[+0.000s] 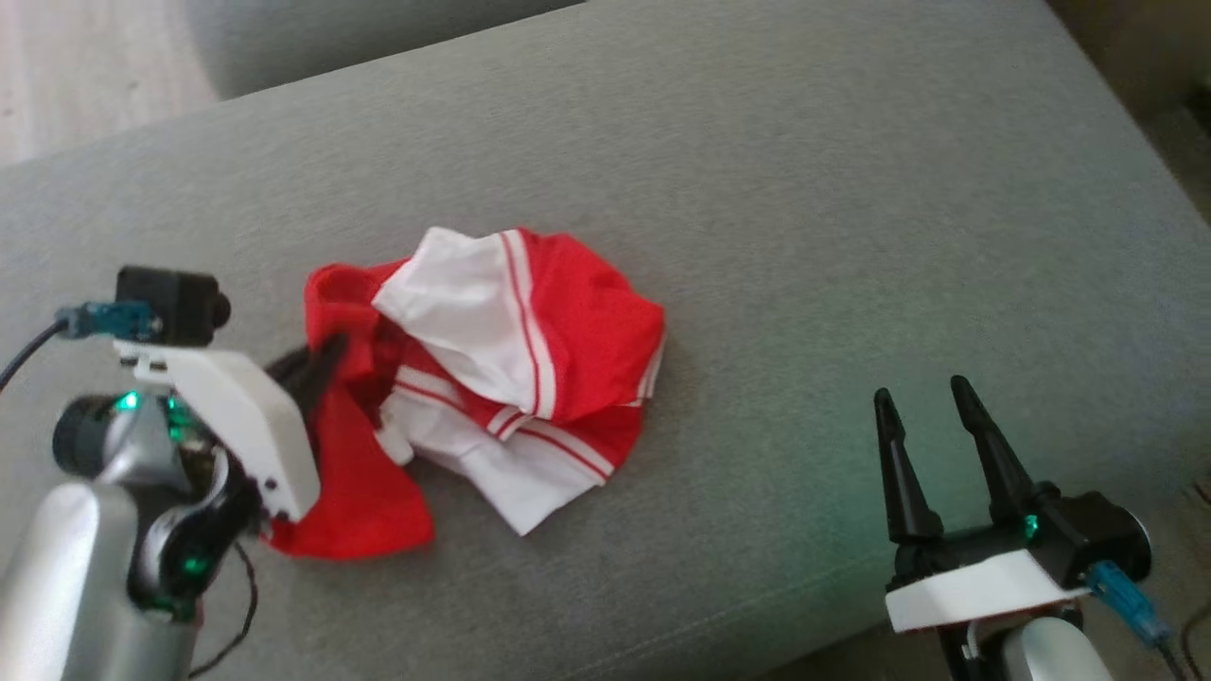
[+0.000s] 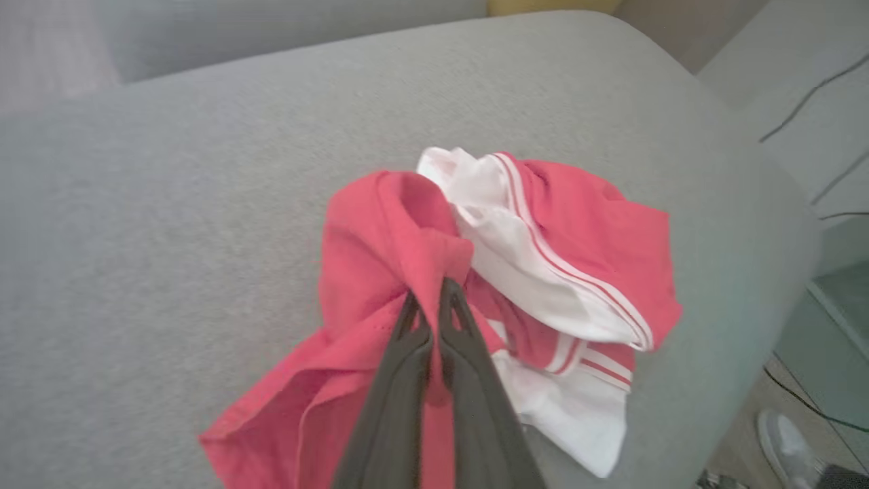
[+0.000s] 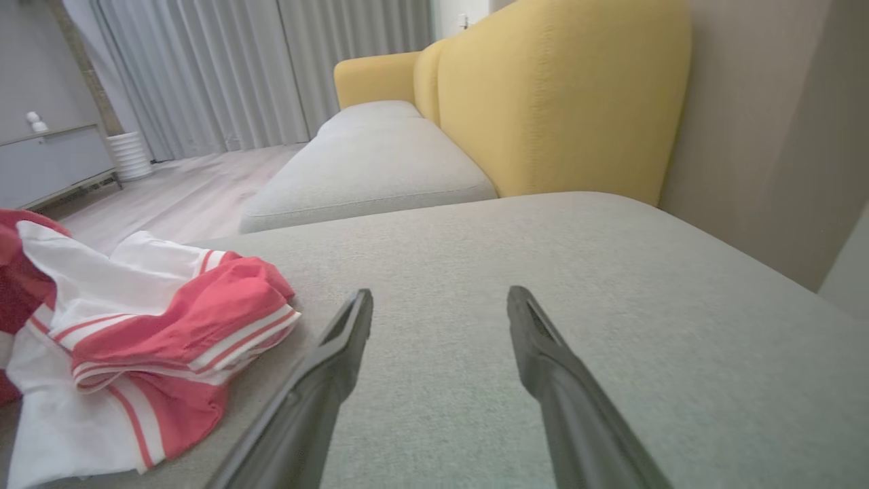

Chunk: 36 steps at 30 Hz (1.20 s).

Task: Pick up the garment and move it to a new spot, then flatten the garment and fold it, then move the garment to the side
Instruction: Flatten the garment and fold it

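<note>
Grey woven fabric covers the broad cushion (image 1: 776, 189) that serves as the work surface, with a yellow backrest (image 3: 557, 102) rising beyond its far end. Near the middle of the cushion, a little toward its left side, the garment (image 1: 530, 350) lies crumpled in a heap. It is red with white panels and thin stripes, and one red flap spills toward the cushion's near edge. The left gripper (image 1: 320, 364) is over the left part of the cushion, its fingers pinched tight together on a raised fold of the red cloth, as the left wrist view shows plainly. The right gripper (image 1: 922, 392) waits over the cushion's near right corner, fingers spread wide and holding nothing, well apart from the cloth. The step in hand looks to be the pick-up for the first move. To do it well, the lift should go straight up off the cushion until the trailing flap and the white hem hang free, since dragging would only bunch the heap tighter. The pinch seems to take a thin fold, so a slow, even rise would guard against slipping. The bare right half of the cushion looks a fair place to set it down, lowered so the cloth spreads rather than piles.
</note>
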Motion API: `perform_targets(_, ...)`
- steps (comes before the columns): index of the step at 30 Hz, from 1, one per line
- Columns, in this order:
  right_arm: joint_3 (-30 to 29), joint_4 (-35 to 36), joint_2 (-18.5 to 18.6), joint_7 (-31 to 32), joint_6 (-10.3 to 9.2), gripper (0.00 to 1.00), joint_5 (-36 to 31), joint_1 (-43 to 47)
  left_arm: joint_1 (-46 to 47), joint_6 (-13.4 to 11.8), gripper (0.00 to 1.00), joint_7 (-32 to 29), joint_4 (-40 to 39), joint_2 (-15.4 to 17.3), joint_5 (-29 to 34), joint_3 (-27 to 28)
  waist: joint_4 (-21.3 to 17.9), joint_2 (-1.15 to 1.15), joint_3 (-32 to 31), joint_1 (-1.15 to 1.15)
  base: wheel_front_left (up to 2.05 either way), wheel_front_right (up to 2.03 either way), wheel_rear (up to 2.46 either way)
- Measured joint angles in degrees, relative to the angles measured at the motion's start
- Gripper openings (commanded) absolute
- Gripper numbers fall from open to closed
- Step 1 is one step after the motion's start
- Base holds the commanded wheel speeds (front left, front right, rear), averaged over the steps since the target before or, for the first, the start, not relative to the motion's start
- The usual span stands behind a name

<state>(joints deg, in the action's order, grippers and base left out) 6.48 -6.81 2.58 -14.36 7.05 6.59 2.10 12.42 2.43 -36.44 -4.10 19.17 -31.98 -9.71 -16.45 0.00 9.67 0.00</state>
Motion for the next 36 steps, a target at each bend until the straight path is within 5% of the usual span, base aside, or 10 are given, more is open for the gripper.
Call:
perform_targets(6,-0.36,-0.14,0.0,0.0,0.0,1.0,0.58,1.32,-5.46,0.53,0.0,-1.88,-2.66,2.38,-2.81,2.02,-2.15,0.0,-0.32,0.0,0.0,0.0,0.0)
perform_targets(7,-0.38,-0.14,0.0,0.0,0.0,1.0,0.66,1.37,-6.22,0.56,0.11,-1.89,-3.35,2.31,-3.61,2.12,-2.25,0.0,-0.42,0.0,0.0,0.0,0.0)
perform_targets(8,-0.41,-0.13,0.0,0.0,0.0,1.0,0.67,1.36,-6.88,0.6,0.35,-1.88,-4.02,2.24,-4.22,2.14,-2.3,0.0,-0.52,0.0,0.0,0.0,0.0)
perform_targets(10,-0.42,-0.13,0.0,0.0,0.0,1.0,0.97,1.37,-8.05,0.59,1.0,-1.87,-5.36,2.21,-4.78,2.55,-2.22,0.0,-0.63,0.0,0.0,0.0,0.0)
perform_targets(33,0.43,-0.13,0.0,0.0,0.0,1.0,0.89,1.35,-10.47,-1.46,1.0,0.81,-8.55,1.35,-3.9,3.18,-0.28,0.0,-0.47,0.0,0.0,0.0,0.0)
perform_targets(34,0.46,-0.13,0.0,0.0,0.0,1.0,0.89,1.35,-10.31,-1.46,0.83,0.81,-8.02,1.36,-3.9,3.18,-0.44,0.0,-0.32,0.0,0.0,0.0,0.0)
perform_targets(36,0.49,-0.13,0.0,0.0,0.0,1.0,0.9,1.33,-9.54,-1.47,0.15,0.82,-6.94,1.35,-3.9,3.22,-0.73,0.0,0.04,0.0,0.0,0.0,0.0)
